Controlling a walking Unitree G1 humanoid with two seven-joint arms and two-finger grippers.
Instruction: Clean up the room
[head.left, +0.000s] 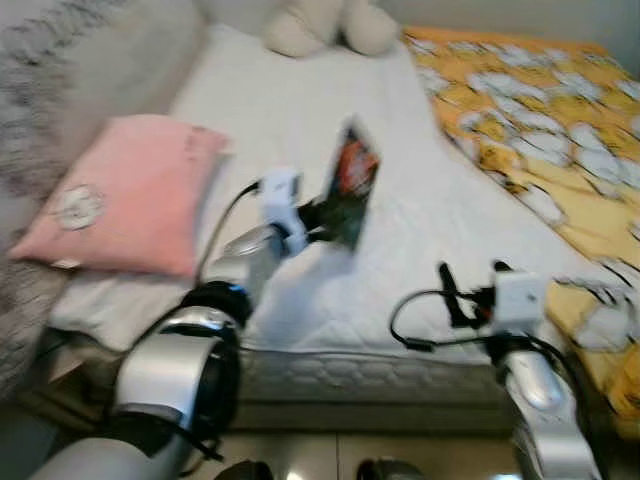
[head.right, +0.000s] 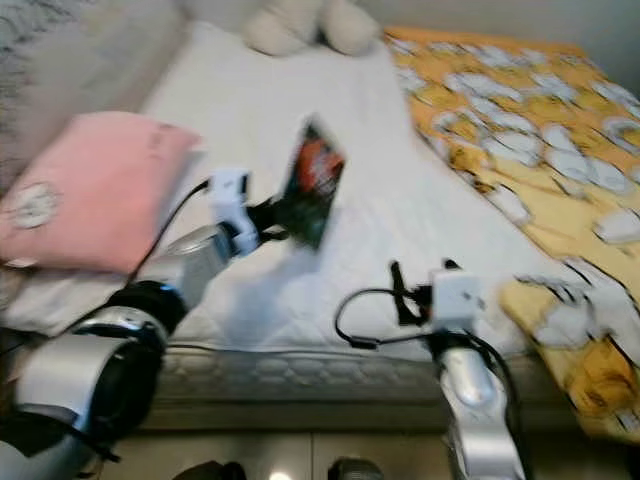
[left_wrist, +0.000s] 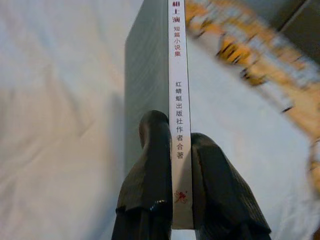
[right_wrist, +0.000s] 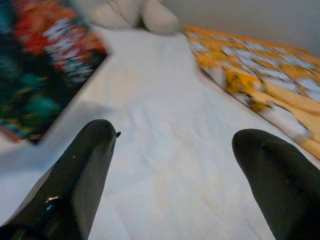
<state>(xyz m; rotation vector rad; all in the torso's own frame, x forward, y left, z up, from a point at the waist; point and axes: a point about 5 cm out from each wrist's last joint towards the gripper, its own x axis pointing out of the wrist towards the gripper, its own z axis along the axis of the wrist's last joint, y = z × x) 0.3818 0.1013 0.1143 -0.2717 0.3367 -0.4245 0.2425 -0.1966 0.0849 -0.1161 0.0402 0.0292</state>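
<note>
Pinched only near its spine by the left gripper (head.left: 325, 215) above the bed (head.left: 300, 110), the book (head.left: 350, 185) could twist free; right gripper (right_wrist: 175, 165) gapes wide.

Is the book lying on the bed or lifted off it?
Lifted. The left gripper is shut on the book at its spine, holding it on edge above the white mattress, its shadow falling on the sheet beneath.

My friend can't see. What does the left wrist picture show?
The left gripper pinches a thin book by its spine, which has printed characters. Behind it lie a white bed sheet and a blurry yellow blanket.
</note>
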